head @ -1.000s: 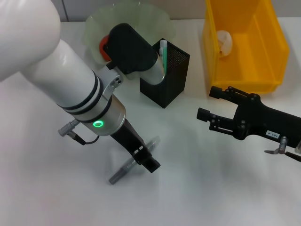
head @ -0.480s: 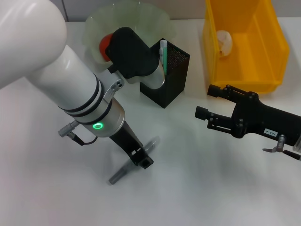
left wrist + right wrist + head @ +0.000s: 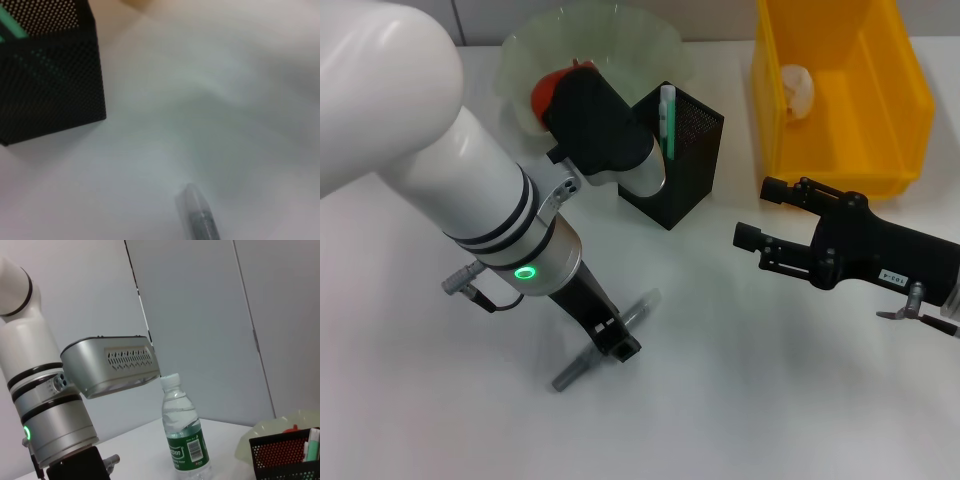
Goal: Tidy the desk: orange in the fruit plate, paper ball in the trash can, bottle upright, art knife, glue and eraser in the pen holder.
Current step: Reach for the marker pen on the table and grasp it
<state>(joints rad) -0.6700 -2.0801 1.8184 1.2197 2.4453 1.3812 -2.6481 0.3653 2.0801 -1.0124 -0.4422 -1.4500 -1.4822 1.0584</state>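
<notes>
Knife lies on the desk directly beneath my left gripper, long axis diagonal toward the pen holder; finger state cannot be determined; my right gripper waits spread, farther off.

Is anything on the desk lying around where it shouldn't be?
Yes. The grey art knife lies flat on the white table instead of in the black pen holder. The left gripper is down at it. The bottle stands upright.
</notes>
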